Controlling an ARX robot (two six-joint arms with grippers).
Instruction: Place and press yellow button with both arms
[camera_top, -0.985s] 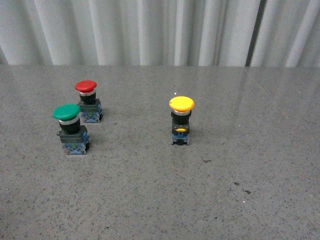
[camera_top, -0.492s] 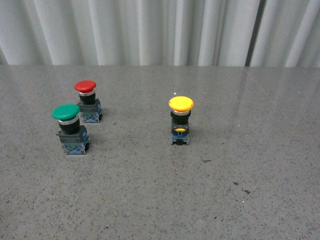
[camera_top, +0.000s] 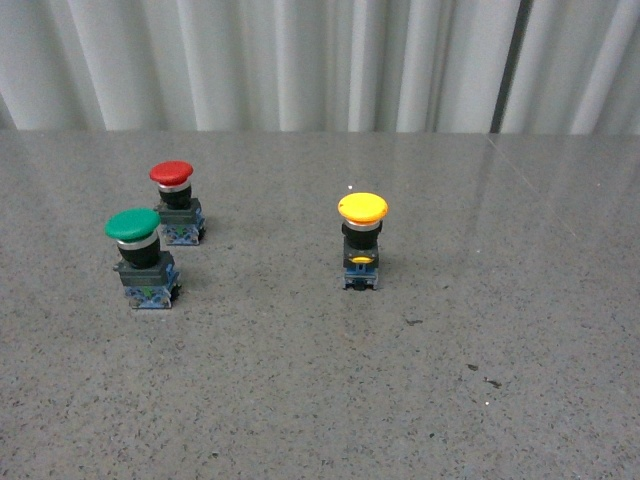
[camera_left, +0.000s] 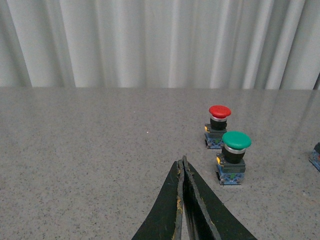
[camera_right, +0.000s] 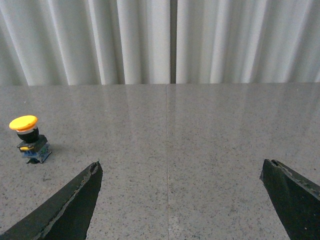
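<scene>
Holds right gripper (camera_right: 181, 167) wide to grab yellow button (camera_right: 29, 137) standing outside its fingers, left gripper (camera_left: 183, 161) pinched empty, likely for pressing.

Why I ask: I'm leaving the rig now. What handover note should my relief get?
Left pincer: shut, nothing in it.
Right pincer: open wide, empty.
Yellow mushroom-capped push-button switch: upright on the grey speckled table, standing apart from the red-capped switch and the green-capped switch, which sit together toward the robot's left.
Done: nothing visible; neither pincer touches the yellow switch, and no arm shows in the front view.
Left: grasp and place it, then press its cap, using both arms.
</scene>
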